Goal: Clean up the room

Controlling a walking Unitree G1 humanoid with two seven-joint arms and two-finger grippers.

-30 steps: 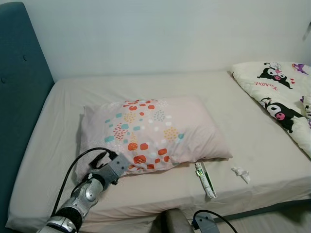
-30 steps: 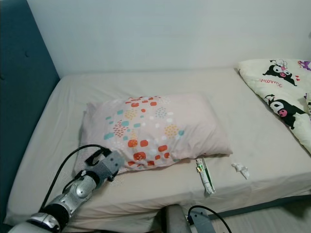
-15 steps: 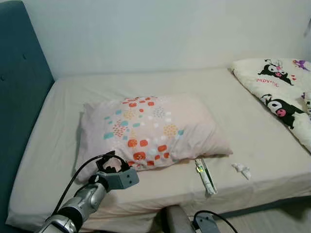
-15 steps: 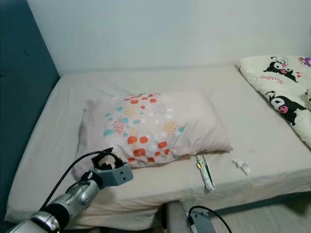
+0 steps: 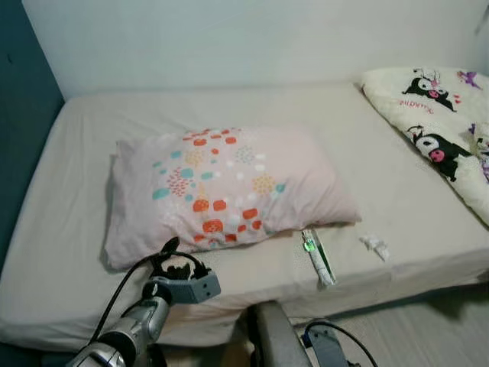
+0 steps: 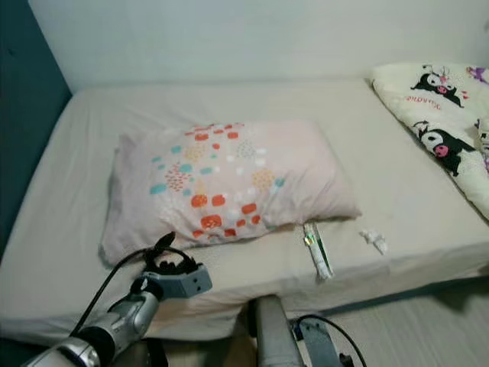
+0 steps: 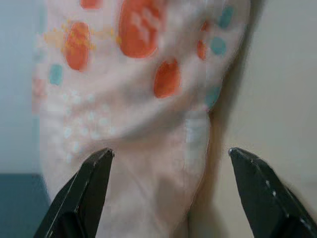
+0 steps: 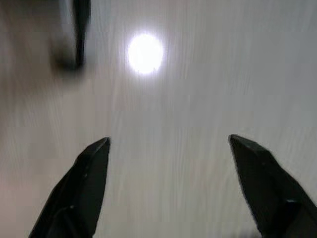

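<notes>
Left wrist view: the left end effector (image 7: 168, 163), fingers wide apart, faces the pale pink pillow with orange and teal spots (image 5: 225, 187). The right end effector (image 8: 168, 148) hangs spread wide over pale wooden floor (image 8: 198, 89).

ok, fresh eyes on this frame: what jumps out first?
The pillow with orange and teal spots, lying mid-bed on the beige sheet. Next, the left gripper, open and aimed at the pillow's near left corner, not yet touching. Then the litter by the bed's front edge: a tube and a crumpled tissue, with a cartoon blanket at the far right.
</notes>
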